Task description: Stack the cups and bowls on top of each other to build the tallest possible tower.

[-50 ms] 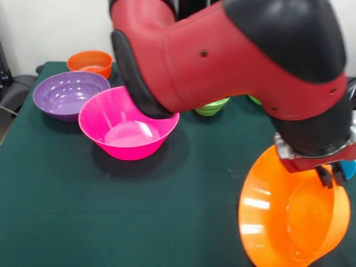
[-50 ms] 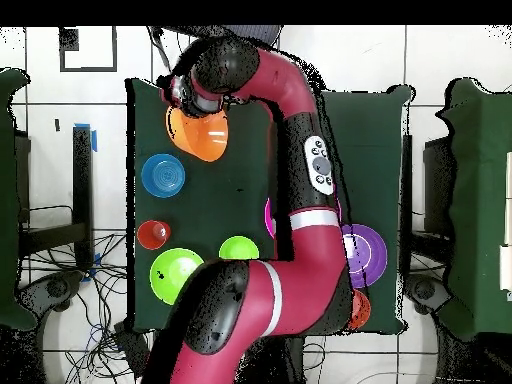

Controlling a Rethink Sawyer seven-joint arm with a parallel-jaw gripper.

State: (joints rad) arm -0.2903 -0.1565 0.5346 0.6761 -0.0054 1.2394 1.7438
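Bowls risked a spill: the large orange bowl (image 1: 289, 217) hung tilted, its rim clamped in the end effector (image 1: 332, 175), near the desk (image 1: 111, 222) edge

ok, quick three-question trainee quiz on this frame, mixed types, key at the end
1. True or false: the large orange bowl sits flat and upright on the table.
2. In the front view, which is nearest the pink bowl? A. the purple bowl B. a blue one C. a red one
3. Fill in: the tool grips the large orange bowl by its ____.

Key: 1. False, it hangs tilted in the tool. 2. A. 3. rim.
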